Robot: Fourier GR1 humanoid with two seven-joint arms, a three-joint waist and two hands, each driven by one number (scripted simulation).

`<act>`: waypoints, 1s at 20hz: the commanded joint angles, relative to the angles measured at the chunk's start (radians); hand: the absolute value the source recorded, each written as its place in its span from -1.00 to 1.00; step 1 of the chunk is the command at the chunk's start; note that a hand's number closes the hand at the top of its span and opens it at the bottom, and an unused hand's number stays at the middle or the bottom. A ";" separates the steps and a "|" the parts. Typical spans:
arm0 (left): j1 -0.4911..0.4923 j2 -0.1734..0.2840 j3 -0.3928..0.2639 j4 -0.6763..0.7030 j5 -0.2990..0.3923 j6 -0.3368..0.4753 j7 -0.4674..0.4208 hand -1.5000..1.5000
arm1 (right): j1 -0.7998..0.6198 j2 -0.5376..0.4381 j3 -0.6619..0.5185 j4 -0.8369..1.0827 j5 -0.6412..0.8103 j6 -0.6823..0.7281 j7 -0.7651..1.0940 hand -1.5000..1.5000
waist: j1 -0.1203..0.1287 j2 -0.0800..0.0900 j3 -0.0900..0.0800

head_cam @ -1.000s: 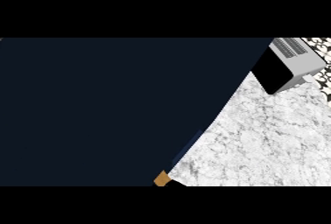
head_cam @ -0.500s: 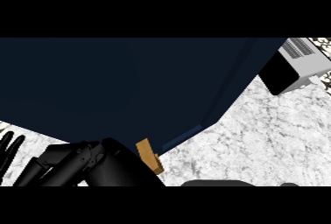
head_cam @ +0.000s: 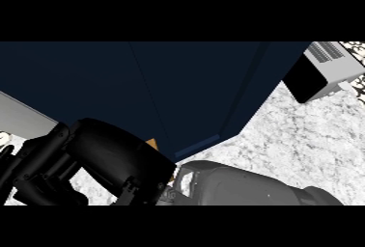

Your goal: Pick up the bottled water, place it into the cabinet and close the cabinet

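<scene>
This is a kitchen. A dark navy cabinet (head_cam: 178, 91) fills most of the head view, from nine o'clock across to one o'clock, its flat panels meeting at a corner near the middle, with a small tan wooden edge (head_cam: 151, 143) showing at about seven o'clock. Below and to the right, from three to five o'clock, lies a white marble counter (head_cam: 299, 140) with grey veining. At two o'clock a boxy white appliance (head_cam: 324, 72) with a black front and a slotted top stands on that counter.
</scene>
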 commanded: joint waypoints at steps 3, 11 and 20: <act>0.021 -0.010 0.051 -0.097 0.032 0.051 0.071 -1.00 | 0.044 -0.002 -0.094 0.178 -0.062 0.226 -0.050 1.00 | -0.017 0.006 -0.004; 0.081 0.001 0.099 -0.080 0.036 -0.023 0.063 -1.00 | 0.061 -0.077 -0.189 0.290 -0.024 0.285 -0.136 1.00 | -0.018 0.005 -0.004; 0.080 -0.028 0.076 -0.104 0.006 0.008 0.074 -1.00 | 0.020 -0.144 -0.248 0.418 0.113 0.226 -0.229 1.00 | -0.031 0.006 -0.005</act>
